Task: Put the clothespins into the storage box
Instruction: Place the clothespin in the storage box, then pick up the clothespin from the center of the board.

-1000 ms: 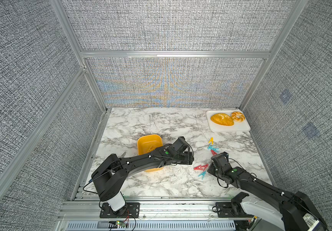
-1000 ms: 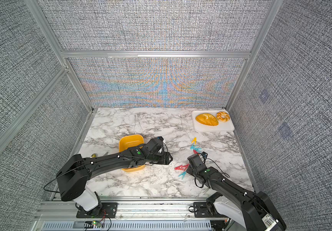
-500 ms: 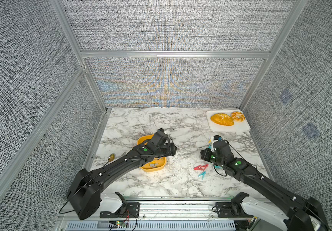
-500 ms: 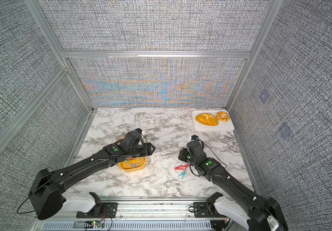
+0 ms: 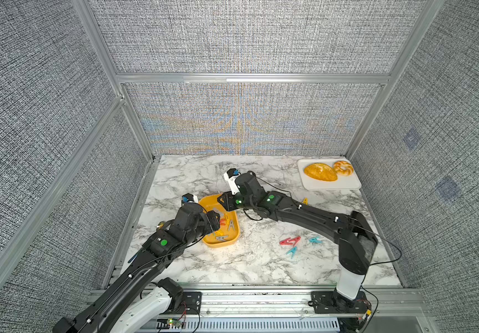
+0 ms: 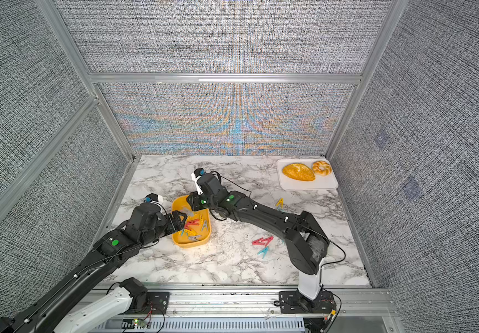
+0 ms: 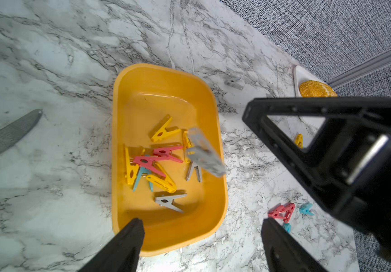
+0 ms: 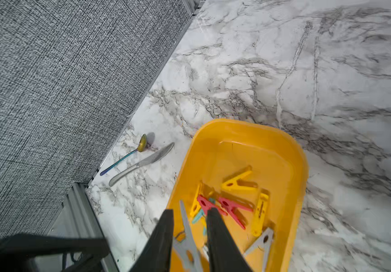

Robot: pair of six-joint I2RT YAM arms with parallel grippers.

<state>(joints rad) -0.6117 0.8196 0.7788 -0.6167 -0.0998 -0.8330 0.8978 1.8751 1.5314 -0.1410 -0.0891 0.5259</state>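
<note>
Left wrist view: left gripper (image 7: 201,237) jaws spread wide and empty over the yellow box (image 7: 119,141); a grey clothespin (image 7: 203,154) is blurred mid-air above the box's pile of clothespins (image 7: 156,162); right gripper (image 8: 189,237) jaws are parted with a grey pin in the gap, grip uncertain; several more pins (image 5: 290,240) lie on the marble table (image 5: 255,265), well apart from the box.

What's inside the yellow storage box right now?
Inside the storage box: a loose pile of clothespins in yellow, red, teal and grey, plus a blurred grey one mid-air. Anything beneath the pile is hidden.
</note>
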